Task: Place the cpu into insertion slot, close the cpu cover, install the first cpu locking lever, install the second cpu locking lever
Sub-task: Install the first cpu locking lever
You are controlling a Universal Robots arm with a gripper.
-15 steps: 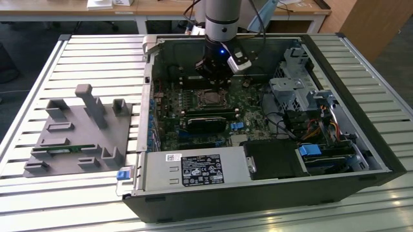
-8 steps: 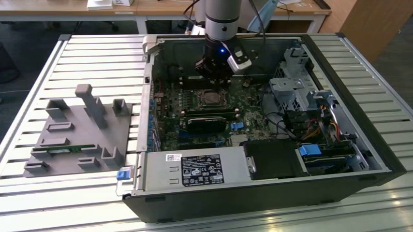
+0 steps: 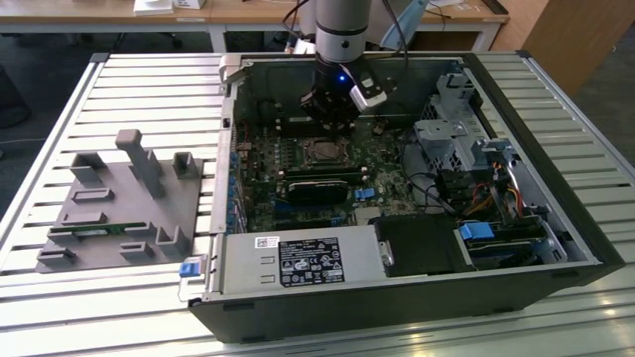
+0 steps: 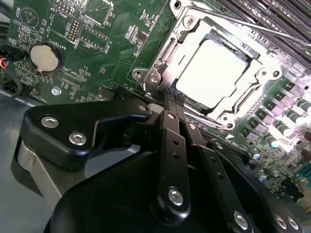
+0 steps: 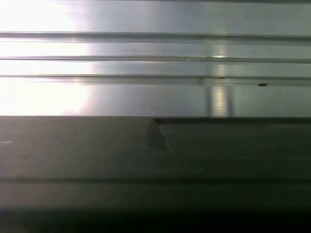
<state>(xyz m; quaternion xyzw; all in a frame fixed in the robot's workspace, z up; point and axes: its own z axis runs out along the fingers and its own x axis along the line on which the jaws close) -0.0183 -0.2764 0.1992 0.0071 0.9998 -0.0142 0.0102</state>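
In the second wrist view the cpu (image 4: pixel 214 73) sits in its socket on the green motherboard (image 4: pixel 102 53), with the cpu cover (image 4: pixel 262 77) lying flat around it (the silver top shows through the frame's opening). The gripper (image 4: pixel 170 99) hangs just beside the socket's edge, its black fingers (image 4: pixel 171 131) drawn together with nothing between them. In the exterior view the arm (image 3: pixel 340 30) reaches down into the open computer case (image 3: pixel 555 245), above the socket.

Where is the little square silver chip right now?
In the second wrist view the square silver-grey cpu lies in its socket under the grey metal cover frame, just beyond the gripper.
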